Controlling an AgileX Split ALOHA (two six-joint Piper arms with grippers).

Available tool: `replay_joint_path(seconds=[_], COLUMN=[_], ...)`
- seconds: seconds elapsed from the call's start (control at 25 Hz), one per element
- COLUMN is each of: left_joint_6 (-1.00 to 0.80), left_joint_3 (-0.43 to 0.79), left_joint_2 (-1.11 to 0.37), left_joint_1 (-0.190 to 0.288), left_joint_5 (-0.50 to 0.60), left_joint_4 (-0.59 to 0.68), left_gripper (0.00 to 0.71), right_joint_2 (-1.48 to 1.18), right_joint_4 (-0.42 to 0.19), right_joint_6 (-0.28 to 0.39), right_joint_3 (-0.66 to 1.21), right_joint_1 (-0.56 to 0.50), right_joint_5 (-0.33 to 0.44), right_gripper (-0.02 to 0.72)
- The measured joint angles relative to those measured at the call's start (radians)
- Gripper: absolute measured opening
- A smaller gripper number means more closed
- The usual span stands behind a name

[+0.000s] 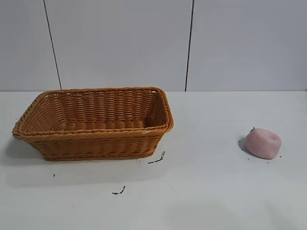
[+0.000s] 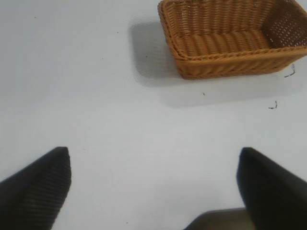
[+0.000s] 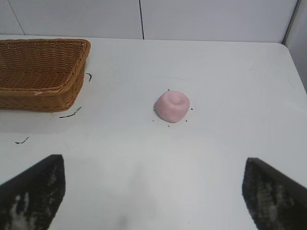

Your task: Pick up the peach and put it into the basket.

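The right gripper (image 3: 152, 191) is hanging wide open, aiming at the peach (image 3: 172, 106) lying on the white table (image 3: 230, 76), well apart from the basket (image 3: 41, 72). It is looking soft, light and matte; squeezing gently across its rounded sides seems best. The left gripper (image 2: 153, 187) is idling, open.

I see a pale pink peach (image 1: 263, 143) and an orange-brown woven basket (image 1: 96, 139) on my white table (image 1: 206, 191). My gripper fingers (image 3: 33, 191) look black and ribbed.

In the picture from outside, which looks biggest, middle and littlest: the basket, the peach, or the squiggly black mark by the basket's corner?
1. basket, biggest by far
2. peach
3. squiggly black mark, littlest
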Motion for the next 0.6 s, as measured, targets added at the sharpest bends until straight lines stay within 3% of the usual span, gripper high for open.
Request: replay_joint_path(seconds=[0.44,0.6], left_joint_6=[0.000,0.000], left_joint_3=[0.000,0.000], left_joint_2=[0.000,0.000], left_joint_1=[0.000,0.000], left_joint_5=[0.000,0.000], left_joint_4=[0.000,0.000], left_gripper=[0.692,0.692], right_joint_2=[0.004,0.139], right_joint_4=[-0.013,-0.014], right_joint_6=[0.000,0.000], right_joint_3=[0.000,-0.047], right_joint_1=[0.000,0.000], right_joint_5=[0.001,0.002], right_gripper=[0.689,0.689])
